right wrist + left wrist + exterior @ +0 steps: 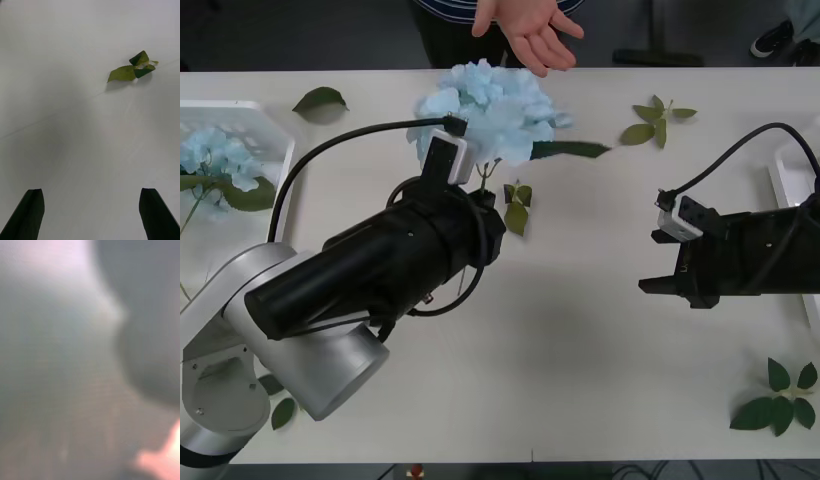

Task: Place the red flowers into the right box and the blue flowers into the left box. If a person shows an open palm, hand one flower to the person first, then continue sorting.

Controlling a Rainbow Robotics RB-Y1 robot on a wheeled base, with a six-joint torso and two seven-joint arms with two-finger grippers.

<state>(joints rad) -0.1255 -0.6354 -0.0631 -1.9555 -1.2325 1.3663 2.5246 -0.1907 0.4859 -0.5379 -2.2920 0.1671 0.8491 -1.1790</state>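
Left pincer [480, 190] at pale sky-blue flower cluster [490, 105] below bare open palm [532, 35]; grip unclear. Right pincer [90, 213] wide open, empty, over white desk [580, 330].

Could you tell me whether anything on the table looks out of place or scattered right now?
Yes: loose leaf sprigs lie scattered on the table, away from any bloom. One blue flower is raised at the left hand toward the open palm; another lies in the left box.
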